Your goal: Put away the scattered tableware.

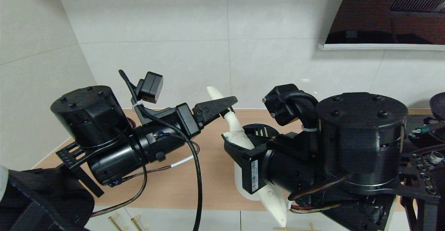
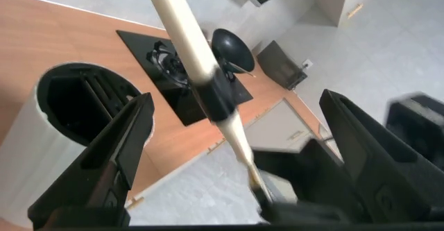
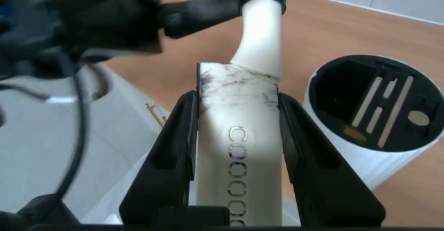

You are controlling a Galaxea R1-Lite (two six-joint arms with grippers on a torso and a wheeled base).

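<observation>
One spatula (image 3: 239,113) | clamped between right fingers (image 3: 173,148) | left fingers (image 2: 114,158) flank handle (image 2: 182,37), apart

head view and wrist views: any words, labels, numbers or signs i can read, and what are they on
None can be read for certain.
White sticker on the right arm's wrist: barcode-like stripes, print too small to read.
White utensil held in the right end effector: a row of ring-shaped marks, unclear whether letters or pattern.
</observation>
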